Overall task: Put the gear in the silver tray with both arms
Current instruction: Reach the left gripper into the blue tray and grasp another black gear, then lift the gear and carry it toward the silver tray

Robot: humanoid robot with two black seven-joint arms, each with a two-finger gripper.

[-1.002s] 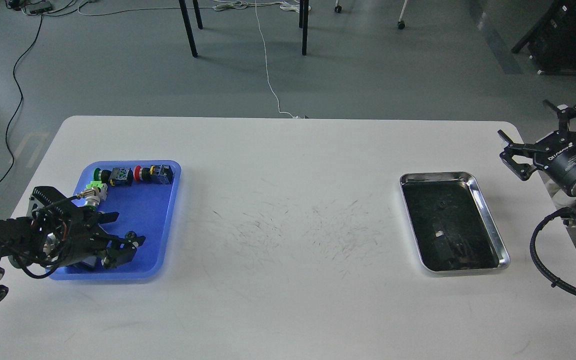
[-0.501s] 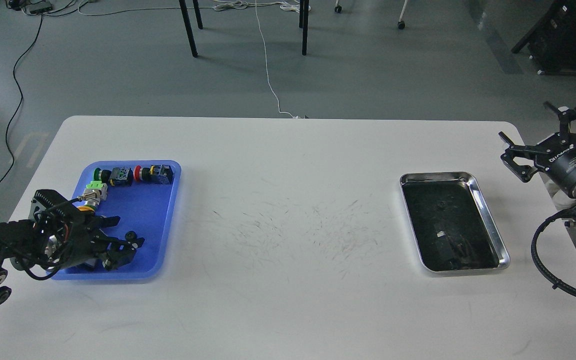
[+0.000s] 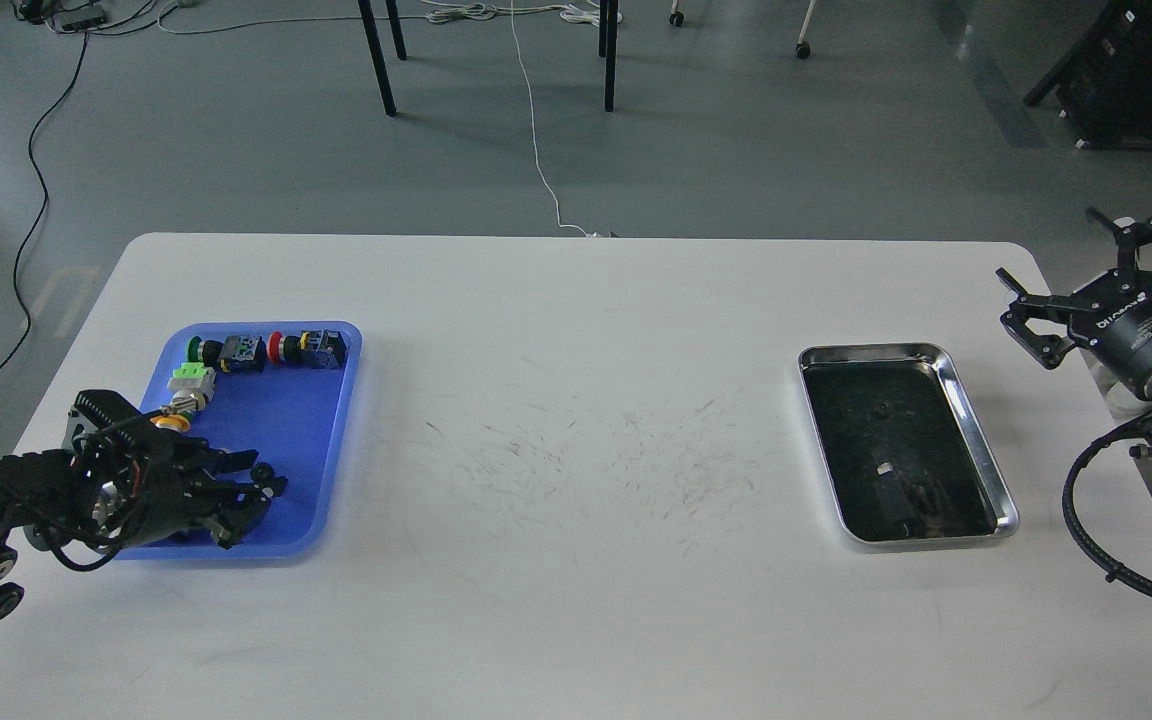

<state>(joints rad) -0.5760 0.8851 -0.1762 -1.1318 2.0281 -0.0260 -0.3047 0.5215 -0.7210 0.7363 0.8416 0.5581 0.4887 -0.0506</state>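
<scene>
left fingers close in over the blue tray

since the earlier frames the left gripper has sunk lower over the near end of the blue tray, and its two black fingers, which stood well spread a second ago, have drawn close together; whether they have hold of anything between them cannot be told, as the dark tips overlap. the right gripper has barely shifted, drifting a touch toward the far right edge of the table.

the right gripper hangs beyond the table's right corner with its fingers spread wide and nothing between them. the silver tray lies flat on the right side of the table, well apart from the blue tray, its dark mirror-like base showing only reflections and small specks.

along the far rim of the blue tray sit a green push button, a black switch block, a red push button and a second black block. just below them a green-and-white part joins a metal cylinder with an orange tip, which touches the upper side of the left arm's wrist. scuff marks cross the middle of the table.
</scene>
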